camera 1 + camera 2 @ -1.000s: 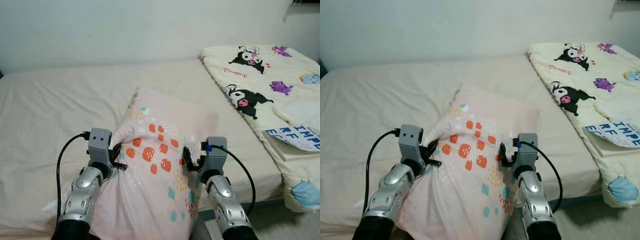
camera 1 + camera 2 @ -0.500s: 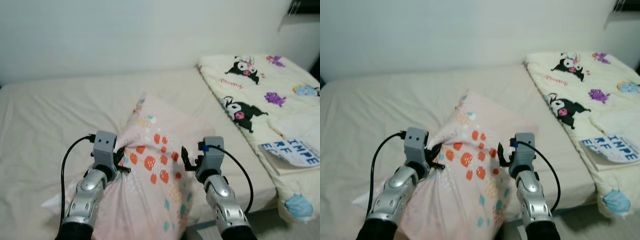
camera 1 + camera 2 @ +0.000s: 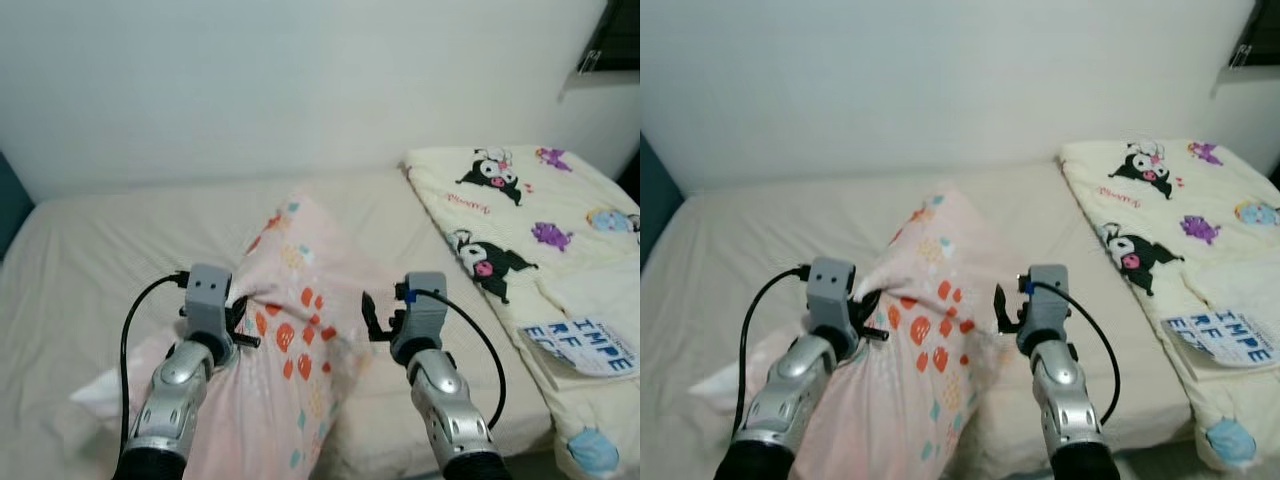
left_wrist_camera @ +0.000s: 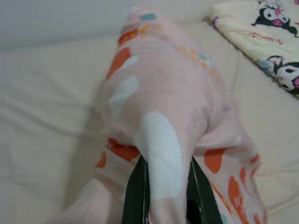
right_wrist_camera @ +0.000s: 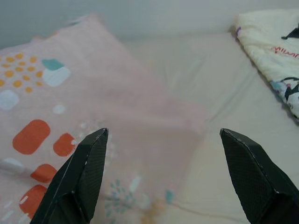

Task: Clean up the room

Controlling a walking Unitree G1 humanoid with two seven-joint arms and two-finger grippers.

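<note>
right pincer [image 3: 1002,312] released — pillow [image 3: 300,330] free

White sheet [image 3: 587,346] on the right bedding, blue letters "RF" and "IMPE", cut off

Pink spotted pillow [image 3: 300,330], raised off cream bed [image 3: 100,250]
</note>
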